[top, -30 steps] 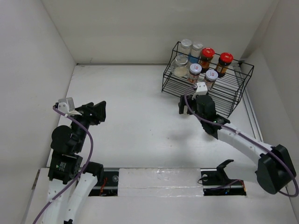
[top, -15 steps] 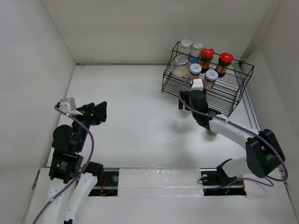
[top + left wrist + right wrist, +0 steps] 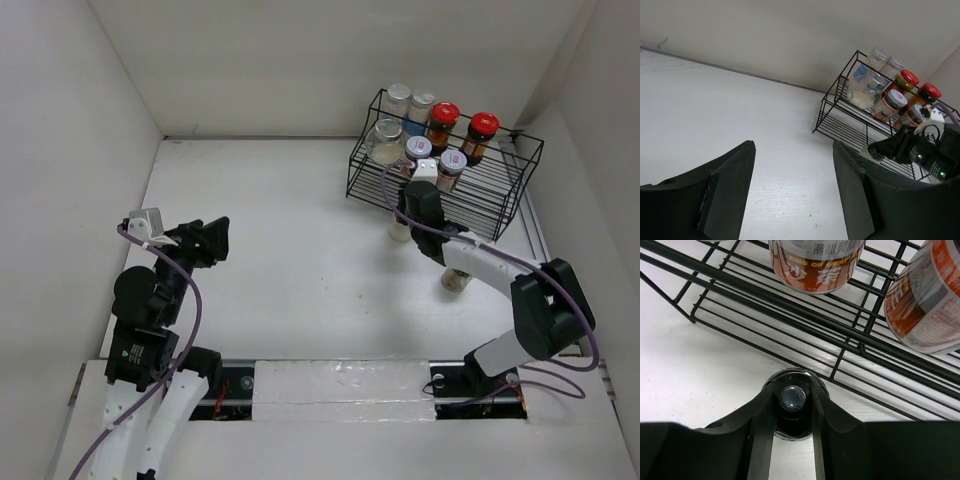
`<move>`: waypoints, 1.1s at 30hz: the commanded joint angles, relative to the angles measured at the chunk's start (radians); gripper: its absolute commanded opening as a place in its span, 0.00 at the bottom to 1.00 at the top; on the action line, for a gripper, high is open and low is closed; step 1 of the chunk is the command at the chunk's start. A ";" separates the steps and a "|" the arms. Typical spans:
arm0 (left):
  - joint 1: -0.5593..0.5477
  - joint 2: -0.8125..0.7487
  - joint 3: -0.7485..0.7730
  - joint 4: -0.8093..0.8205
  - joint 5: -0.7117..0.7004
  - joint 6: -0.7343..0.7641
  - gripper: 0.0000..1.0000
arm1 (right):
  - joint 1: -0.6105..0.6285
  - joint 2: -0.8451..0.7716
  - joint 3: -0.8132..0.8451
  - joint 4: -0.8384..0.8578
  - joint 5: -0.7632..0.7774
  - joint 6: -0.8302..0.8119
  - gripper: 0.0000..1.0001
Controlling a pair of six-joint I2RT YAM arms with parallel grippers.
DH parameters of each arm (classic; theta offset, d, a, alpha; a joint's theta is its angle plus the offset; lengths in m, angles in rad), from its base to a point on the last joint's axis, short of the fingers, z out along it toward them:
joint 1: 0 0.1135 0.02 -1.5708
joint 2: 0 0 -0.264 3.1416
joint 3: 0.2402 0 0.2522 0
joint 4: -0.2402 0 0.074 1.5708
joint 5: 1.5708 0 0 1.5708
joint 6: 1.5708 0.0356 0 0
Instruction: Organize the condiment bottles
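My right gripper (image 3: 792,389) is shut on the black cap of a small pale condiment bottle (image 3: 792,402) that stands on the table just in front of the black wire rack (image 3: 500,205). From above, that bottle (image 3: 399,233) shows under the right gripper (image 3: 408,212). Several more condiment bottles sit on the rack: two with red lids (image 3: 443,113), clear ones with silver lids (image 3: 398,97), and two orange-labelled jars (image 3: 815,262). Another bottle (image 3: 455,278) stands on the table beneath the right forearm. My left gripper (image 3: 213,240) hangs open and holds nothing at the left.
White walls close in the table on the left, back and right. The rack (image 3: 855,125) fills the back right corner. The left wrist view shows bare white tabletop (image 3: 715,110) between the left gripper (image 3: 792,170) and the rack.
The right gripper moved a little toward the rack, lowered over the black-capped bottle and closed on its cap. The left arm has not moved.
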 commanded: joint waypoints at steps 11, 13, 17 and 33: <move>0.005 0.019 -0.001 0.053 0.022 0.012 0.59 | -0.099 -0.474 0.088 -0.123 0.009 -0.054 0.17; 0.005 0.019 -0.001 0.053 0.022 0.012 0.59 | -0.185 -0.486 0.120 -0.148 -0.015 -0.054 0.17; 0.005 0.019 -0.001 0.053 0.022 0.012 0.59 | -0.294 -0.487 0.178 -0.180 -0.064 -0.045 0.15; 0.005 0.019 -0.001 0.053 0.022 0.012 0.59 | -0.397 -0.212 0.286 -0.074 -0.253 -0.034 0.18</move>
